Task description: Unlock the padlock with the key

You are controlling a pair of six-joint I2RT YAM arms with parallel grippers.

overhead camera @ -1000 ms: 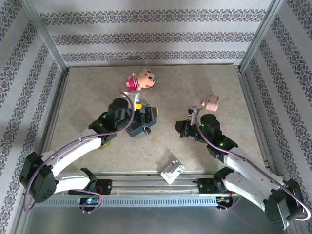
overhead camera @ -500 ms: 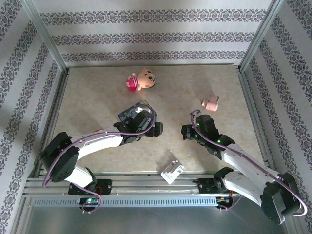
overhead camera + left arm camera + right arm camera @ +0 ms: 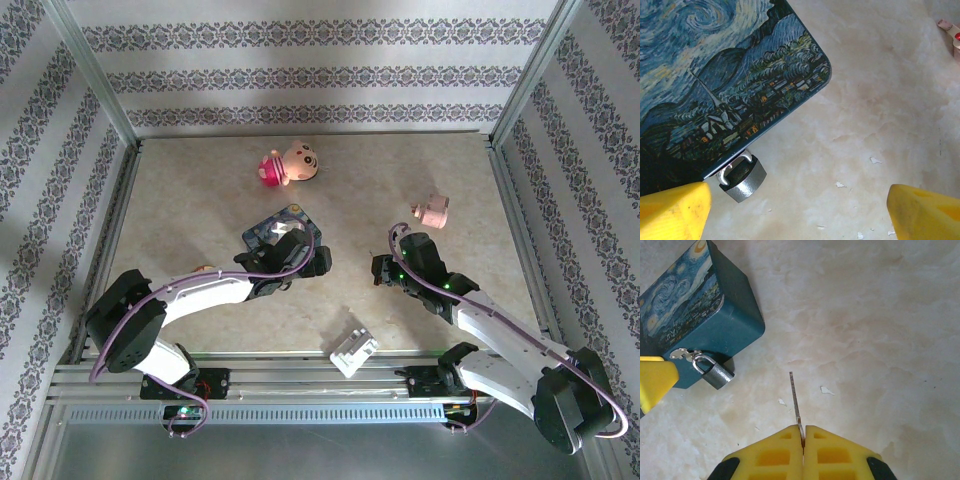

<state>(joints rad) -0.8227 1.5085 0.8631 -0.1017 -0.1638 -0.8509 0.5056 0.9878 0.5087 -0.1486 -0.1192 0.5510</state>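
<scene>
Near the middle of the worktop, the padlock [image 3: 742, 177] hangs from the hasp [image 3: 680, 354] of the blue tin [image 3: 715, 75], its body on the surface. It is small, hard metal and likely to swing and slip, so pinch its flat faces. Your left gripper [image 3: 799, 212] gapes wide, holding nothing. Your right gripper [image 3: 803, 437] is clamped on the key [image 3: 795, 400], a thin sliver that may twist.
</scene>
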